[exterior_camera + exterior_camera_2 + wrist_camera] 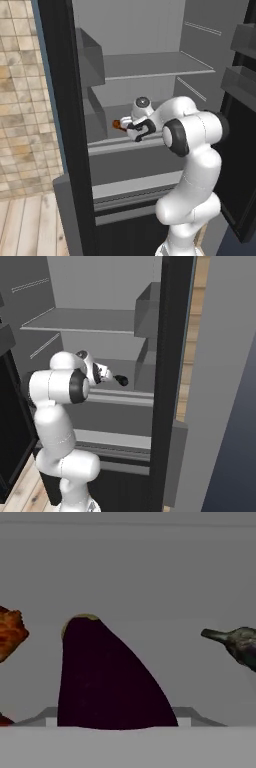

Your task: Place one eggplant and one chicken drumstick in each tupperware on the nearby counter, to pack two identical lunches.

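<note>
A dark purple eggplant (107, 677) stands large between my fingertips in the hand view, reaching both of them. My gripper (117, 719) is shut on it, inside the open fridge over the middle shelf (150, 107). The right base view shows the second eggplant (122, 380) as a dark lump just beyond the gripper (116, 377). To its left on the shelf lies an orange-brown chicken drumstick (10, 632), seen just beyond the gripper (125, 125) as the drumstick (116, 123). The second eggplant (240, 644) lies at the right edge. The tupperware and the counter are out of view.
The fridge has grey walls, an upper shelf (150, 67), and door bins (240, 80) on the open dark door at the right. A dark door frame (65, 125) stands close on the left, with tiled wall (25, 100) and wood floor (25, 225) beyond it.
</note>
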